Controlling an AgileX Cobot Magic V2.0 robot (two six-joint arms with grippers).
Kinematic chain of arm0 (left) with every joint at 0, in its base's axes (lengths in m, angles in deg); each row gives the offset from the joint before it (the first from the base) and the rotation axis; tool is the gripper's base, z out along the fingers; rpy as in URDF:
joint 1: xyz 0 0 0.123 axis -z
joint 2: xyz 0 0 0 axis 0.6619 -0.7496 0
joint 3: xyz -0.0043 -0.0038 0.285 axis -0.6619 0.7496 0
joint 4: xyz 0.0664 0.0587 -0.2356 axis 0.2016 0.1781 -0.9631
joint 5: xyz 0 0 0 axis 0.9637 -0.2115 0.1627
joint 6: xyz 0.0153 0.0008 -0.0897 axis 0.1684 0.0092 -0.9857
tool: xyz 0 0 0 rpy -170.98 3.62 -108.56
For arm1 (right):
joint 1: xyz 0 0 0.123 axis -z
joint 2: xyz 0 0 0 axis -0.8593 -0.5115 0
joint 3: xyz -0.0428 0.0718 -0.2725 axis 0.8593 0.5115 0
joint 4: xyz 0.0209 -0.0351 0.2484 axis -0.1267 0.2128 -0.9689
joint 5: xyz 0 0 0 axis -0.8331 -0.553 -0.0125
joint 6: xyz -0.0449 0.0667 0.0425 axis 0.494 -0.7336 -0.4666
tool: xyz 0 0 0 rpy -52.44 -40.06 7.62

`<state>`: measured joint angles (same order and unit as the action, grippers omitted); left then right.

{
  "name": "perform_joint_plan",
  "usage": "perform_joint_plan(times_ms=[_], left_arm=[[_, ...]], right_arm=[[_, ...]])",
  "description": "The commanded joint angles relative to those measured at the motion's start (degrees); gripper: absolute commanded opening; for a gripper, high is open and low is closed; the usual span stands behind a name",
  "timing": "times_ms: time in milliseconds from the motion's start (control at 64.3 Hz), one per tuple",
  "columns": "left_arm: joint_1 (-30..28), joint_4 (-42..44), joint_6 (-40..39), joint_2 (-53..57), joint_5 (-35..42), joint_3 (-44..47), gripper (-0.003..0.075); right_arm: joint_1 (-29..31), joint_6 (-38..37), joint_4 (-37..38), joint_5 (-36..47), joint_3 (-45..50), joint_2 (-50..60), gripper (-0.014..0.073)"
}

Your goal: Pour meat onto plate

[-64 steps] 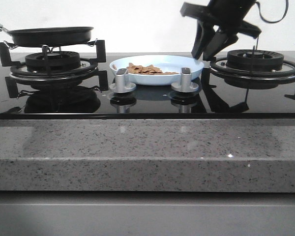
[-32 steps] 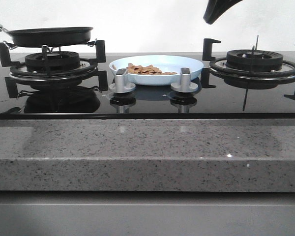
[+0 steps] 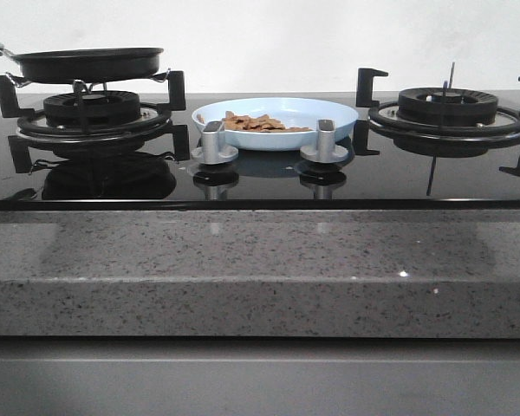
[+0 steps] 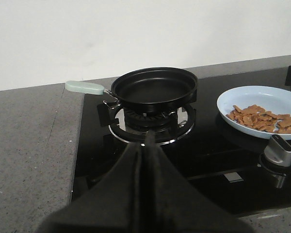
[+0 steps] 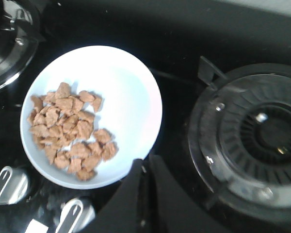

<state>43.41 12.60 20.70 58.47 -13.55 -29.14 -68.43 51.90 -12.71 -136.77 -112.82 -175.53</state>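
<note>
**stovetop_sam:** So where was the meat (image 3: 258, 123) at that moment?

**panhandler:** Already on the plate (image 3: 329, 111), heaped toward one side of it, mostly the side nearer the frying pan (image 3: 87, 62). The plate sat on the black glass hob (image 3: 260, 178) between the two burners, just behind the two silver knobs (image 3: 215, 143). The pan looked empty, parked on the left burner (image 3: 91, 111).

**stovetop_sam:** And the claws?

**panhandler:** Neither showed up in the front view. The right gripper (image 5: 144, 167) hung above the hob with its fingers pressed together, holding nothing; the plate's rim lay right below its tips, the meat off to one side. The left gripper (image 4: 144, 141) was closed and empty too, pointing at the pan, well apart from the plate.
</note>
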Motion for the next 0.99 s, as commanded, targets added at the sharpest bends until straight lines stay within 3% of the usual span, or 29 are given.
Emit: perform_joint_plan(times_ms=[0, 233, 575, 731, 979], left_arm=[[0.38, -1.22, -0.47, -0.33, 4.44, -1.55, -0.002], [0.38, -1.22, -0.47, -0.33, 4.44, -1.55, -0.002], [0.38, -1.22, -0.47, -0.33, 4.44, -1.55, -0.002], [0.38, -1.22, -0.47, -0.33, 4.34, -1.55, -0.002], [0.38, -1.22, -0.47, -0.33, 4.34, -1.55, -0.002]], right_arm=[[0.02, 1.51, 1.11, 8.33, 7.42, 10.46, -0.006], [0.02, 1.77, 3.26, 24.39, 37.14, 32.41, -0.006], [0.02, 1.82, 3.33, 37.98, 66.97, 62.2, -0.006], [0.02, 1.82, 3.33, 41.59, 73.76, 69.51, -0.006], [0.02, 1.82, 3.05, 42.58, 74.44, 70.52, -0.006]])
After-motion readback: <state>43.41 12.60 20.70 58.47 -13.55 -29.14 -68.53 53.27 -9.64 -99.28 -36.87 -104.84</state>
